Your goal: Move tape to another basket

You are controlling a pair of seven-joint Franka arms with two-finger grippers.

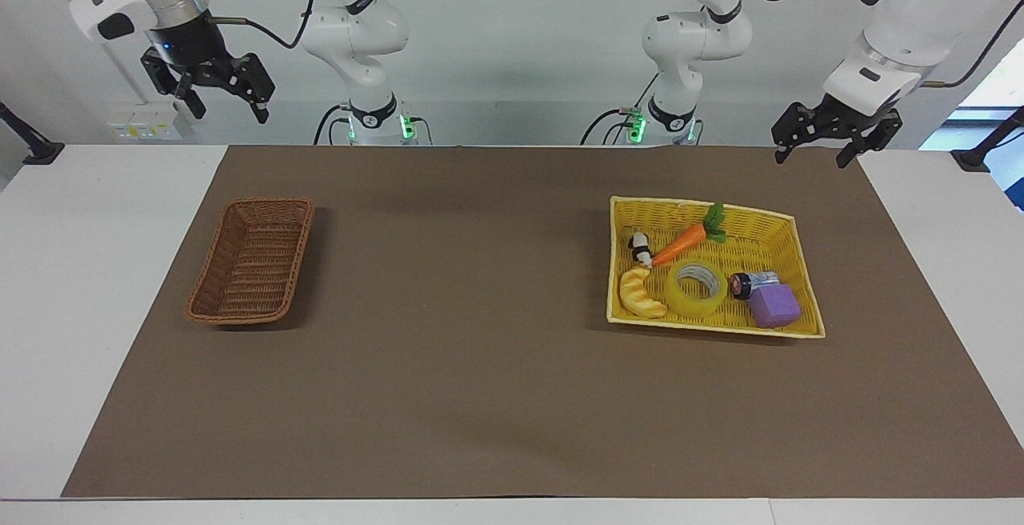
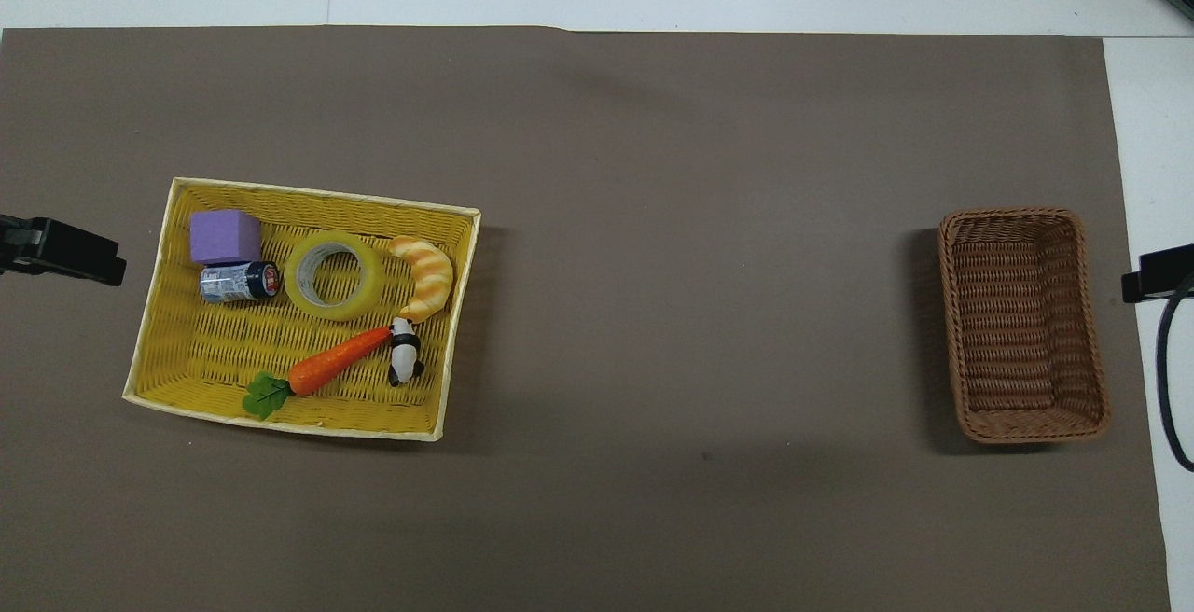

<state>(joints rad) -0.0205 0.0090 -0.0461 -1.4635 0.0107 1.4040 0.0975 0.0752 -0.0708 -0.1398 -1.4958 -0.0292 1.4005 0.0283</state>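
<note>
The tape (image 1: 697, 288) is a yellow translucent roll lying flat in the yellow basket (image 1: 614, 269), between the croissant toy and a small can. In the overhead view the tape (image 2: 333, 275) lies in the part of that basket farther from the robots. The brown wicker basket (image 1: 252, 261) stands empty toward the right arm's end of the table; it also shows in the overhead view (image 2: 1021, 323). My left gripper (image 1: 810, 158) hangs open in the air over the mat's edge at the left arm's end. My right gripper (image 1: 230, 113) hangs open high over the right arm's end. Both hold nothing.
The yellow basket (image 2: 154, 313) also holds a purple block (image 2: 224, 236), a small can (image 2: 240, 282), a croissant toy (image 2: 425, 274), a toy carrot (image 2: 326, 365) and a small panda figure (image 2: 404, 357). A brown mat (image 1: 480, 365) covers the table.
</note>
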